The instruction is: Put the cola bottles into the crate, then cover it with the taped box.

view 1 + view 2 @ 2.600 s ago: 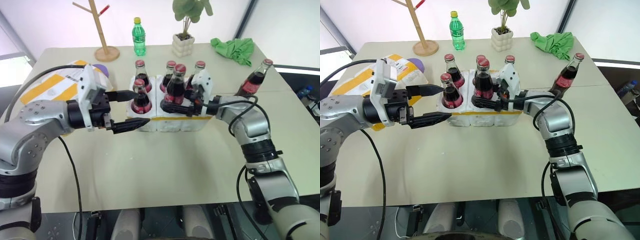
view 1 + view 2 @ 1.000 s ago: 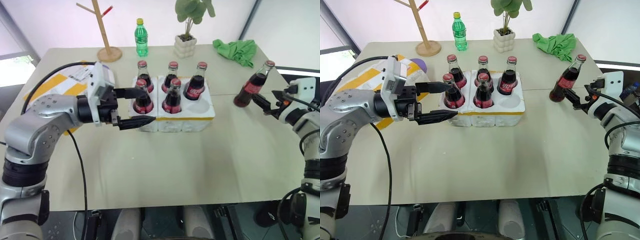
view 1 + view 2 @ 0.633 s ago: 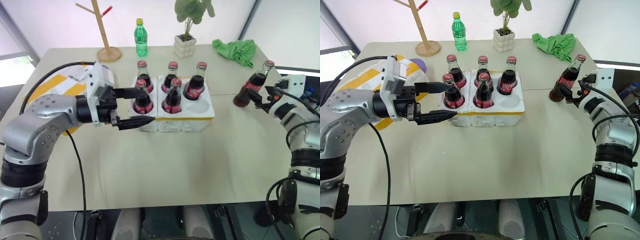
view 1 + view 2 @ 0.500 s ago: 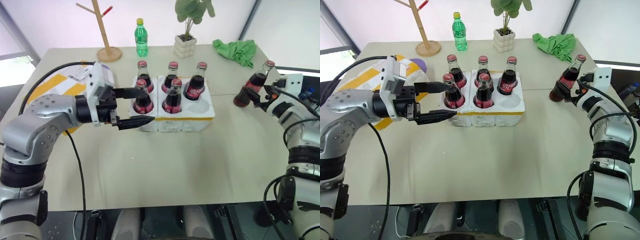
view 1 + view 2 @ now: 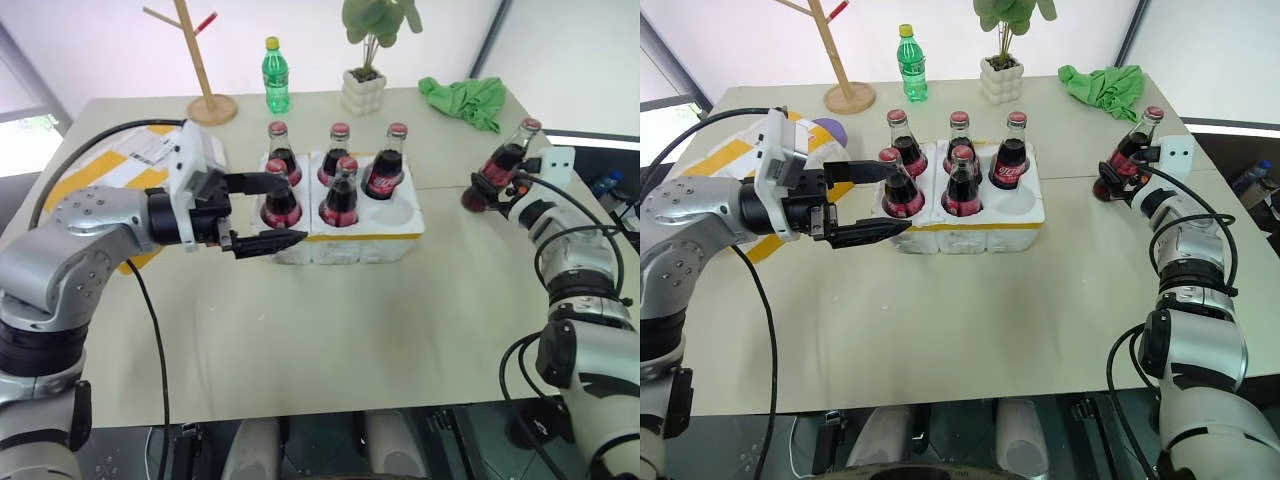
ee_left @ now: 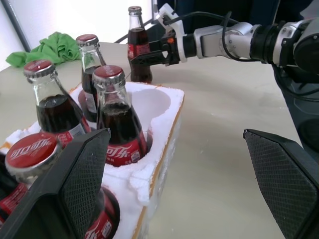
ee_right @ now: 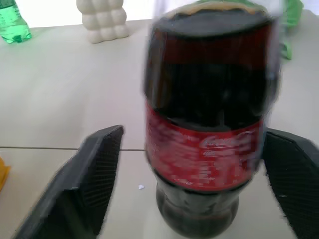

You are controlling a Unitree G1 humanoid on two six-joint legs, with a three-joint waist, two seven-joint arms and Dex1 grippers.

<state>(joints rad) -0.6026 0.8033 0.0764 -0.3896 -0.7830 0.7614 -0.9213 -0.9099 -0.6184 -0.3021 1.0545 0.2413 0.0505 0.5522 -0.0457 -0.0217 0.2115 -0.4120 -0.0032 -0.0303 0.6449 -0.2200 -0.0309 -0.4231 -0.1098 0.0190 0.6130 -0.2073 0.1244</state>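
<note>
Labels: red, white Coca-Cola script on loose bottle (image 7: 207, 144).
Crate (image 5: 345, 240): five bottles in, near-right well free.
Right gripper (image 5: 1118, 172): fingers straddling loose bottle, right of crate; grip unclear.
Left gripper (image 5: 270, 212): spread wide, empty, left of crate.

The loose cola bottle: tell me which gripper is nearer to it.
Right. The right gripper is at the loose bottle, fingers either side of it. The left gripper is far across the table, by the crate.
</note>
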